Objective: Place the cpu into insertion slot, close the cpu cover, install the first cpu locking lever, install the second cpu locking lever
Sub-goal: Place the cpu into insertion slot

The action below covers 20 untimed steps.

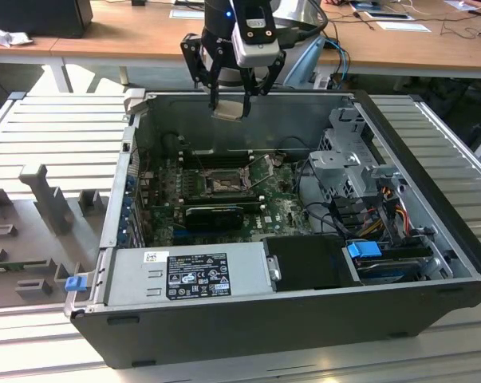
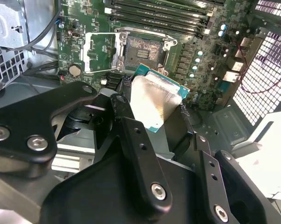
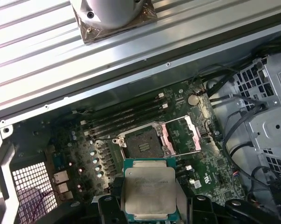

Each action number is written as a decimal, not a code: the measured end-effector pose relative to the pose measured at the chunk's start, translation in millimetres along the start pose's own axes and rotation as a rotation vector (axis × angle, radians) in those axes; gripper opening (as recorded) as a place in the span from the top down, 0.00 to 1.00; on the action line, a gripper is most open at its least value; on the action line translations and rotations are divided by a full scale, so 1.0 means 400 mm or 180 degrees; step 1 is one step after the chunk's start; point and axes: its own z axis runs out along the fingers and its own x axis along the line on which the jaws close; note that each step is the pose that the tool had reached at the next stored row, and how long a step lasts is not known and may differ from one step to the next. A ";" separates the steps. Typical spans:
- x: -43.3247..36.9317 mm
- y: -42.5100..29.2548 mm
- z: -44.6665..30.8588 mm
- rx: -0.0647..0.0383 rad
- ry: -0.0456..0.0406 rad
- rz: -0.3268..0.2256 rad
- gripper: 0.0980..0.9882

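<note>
- The open computer case (image 1: 304, 319) lay on its side on a ribbed grey platform (image 1: 57, 136), with its interior facing up.
- The arm (image 1: 252, 32) came in from the top of the exterior view, where the frame cut it off. Its wrist pointed straight down over the far wall of the case.
- The green circuit board (image 1: 288, 209) covered the case floor. A grey power supply (image 1: 192, 271) along the near wall hid its nearest strip.
- The gripper (image 1: 230, 104) hung well above the board, clenched on the cpu. In the second wrist view its black fingers (image 2: 131, 135) pressed against two opposite edges of the chip.
- The insertion slot (image 3: 142, 143) sat bare and dark next to the long memory slots (image 3: 126, 116), with nothing seated in it.
- The cpu cover (image 3: 181, 137) was swung open off the slot on the side toward the round battery. Board showed through its window. How steeply it stood could not be told.
- The cpu (image 3: 149, 191) was held roughly level with its pale metal top upward, apart from the slot and high above the board. The fingers hid its two gripped edges.
- The locking levers were too thin to make out clearly.
</note>
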 end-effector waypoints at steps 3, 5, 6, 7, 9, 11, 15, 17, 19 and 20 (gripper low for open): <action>0.000 0.000 0.000 0.0000 -0.0004 0.0046 0.52; 0.000 0.000 0.000 0.0000 -0.0007 0.0078 0.52; 0.000 0.000 0.000 0.0000 -0.0008 0.0089 0.52; 0.000 0.000 0.000 0.0000 -0.0009 0.0097 0.52; 0.000 0.000 0.000 -0.0001 -0.0012 0.0125 0.52; 0.000 0.000 0.000 -0.0001 -0.0014 0.0150 0.52; 0.000 0.000 0.000 -0.0002 -0.0018 0.0192 0.52; 0.000 0.000 0.001 -0.0003 -0.0020 0.0212 0.52; 0.000 0.000 0.001 -0.0004 -0.0023 0.0256 0.52; 0.000 0.000 0.001 -0.0004 -0.0025 0.0273 0.52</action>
